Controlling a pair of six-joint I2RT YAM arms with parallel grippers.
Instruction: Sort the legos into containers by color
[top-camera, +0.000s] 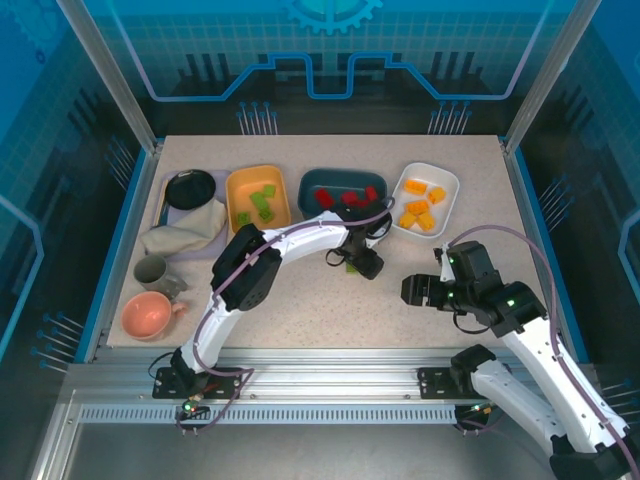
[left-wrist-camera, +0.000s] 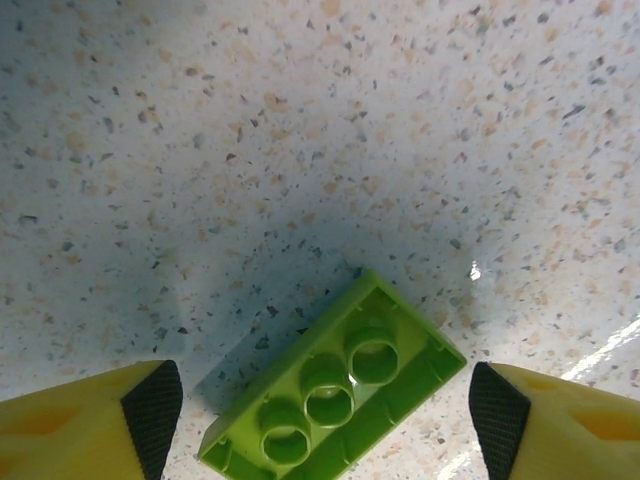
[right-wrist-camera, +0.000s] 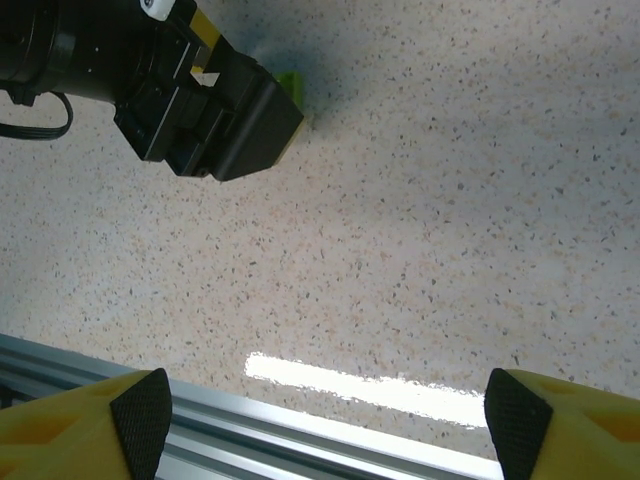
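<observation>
A lime green lego (left-wrist-camera: 335, 390) lies upside down on the speckled table, its hollow underside facing up. My left gripper (left-wrist-camera: 325, 420) stands open right over it, one fingertip to each side and neither touching. From above, that gripper (top-camera: 365, 262) is in front of the dark teal tub (top-camera: 312, 180), which holds red bricks. Green bricks lie in the yellow-orange tub (top-camera: 230, 200) and orange ones in the white tub (top-camera: 450, 185). My right gripper (top-camera: 415, 291) hovers open and empty over bare table (right-wrist-camera: 330, 425); its camera sees the left gripper (right-wrist-camera: 210, 100) and the green lego (right-wrist-camera: 290, 85).
At the back left a black bowl (top-camera: 190, 188) sits beside a crumpled beige cloth (top-camera: 185, 235). A grey mug (top-camera: 155, 272) and a pink mug (top-camera: 150, 315) stand along the left edge. An aluminium rail (top-camera: 330, 375) runs along the near edge.
</observation>
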